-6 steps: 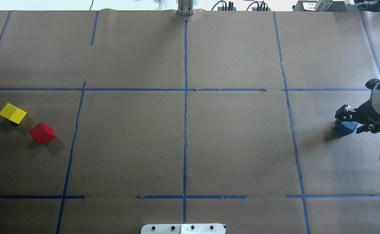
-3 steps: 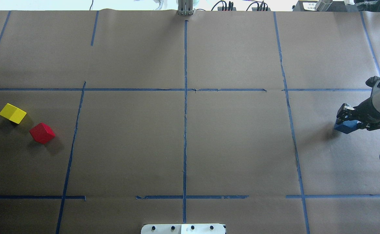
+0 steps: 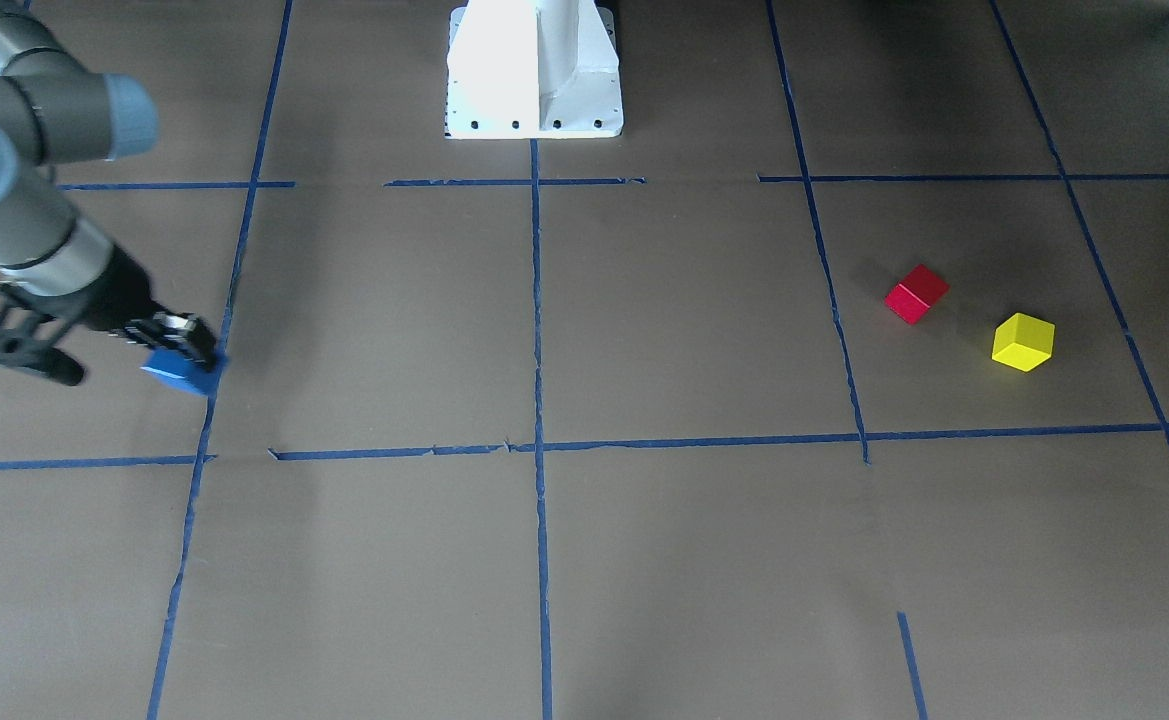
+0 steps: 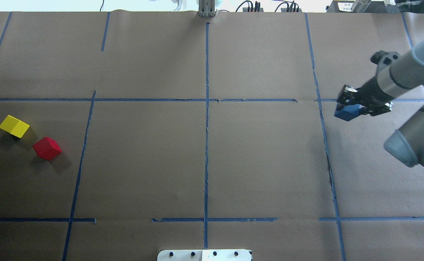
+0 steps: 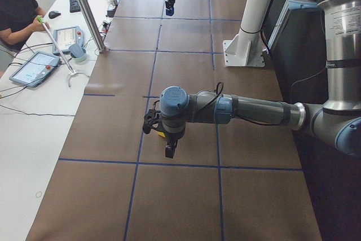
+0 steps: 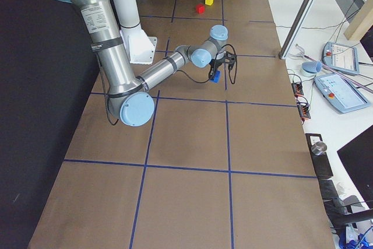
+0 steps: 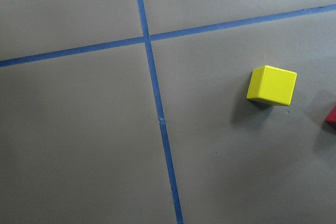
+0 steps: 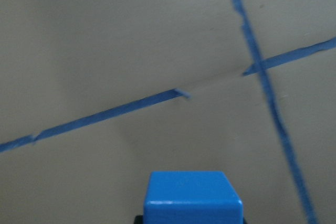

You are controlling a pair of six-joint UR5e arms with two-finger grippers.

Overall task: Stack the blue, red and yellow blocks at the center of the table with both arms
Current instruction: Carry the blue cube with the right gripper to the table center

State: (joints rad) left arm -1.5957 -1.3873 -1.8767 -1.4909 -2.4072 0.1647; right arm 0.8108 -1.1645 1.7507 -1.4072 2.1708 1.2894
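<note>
Overhead exterior: right pincer (image 4: 357, 105) clamps blue block (image 4: 345, 114); carry it level to table (image 4: 262, 163) centre, well to its left.

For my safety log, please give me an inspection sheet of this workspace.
Surface: brown paper table with blue tape grid.
Job's things: blue block held off the table; red block and yellow block resting apart on the robot's left side.
Clutter: nothing seen.
Grippers: right gripper shut on blue block; left gripper open and empty.
Cables: cables beyond the far edge.
Surroundings: operator at a side desk with tablets.
</note>
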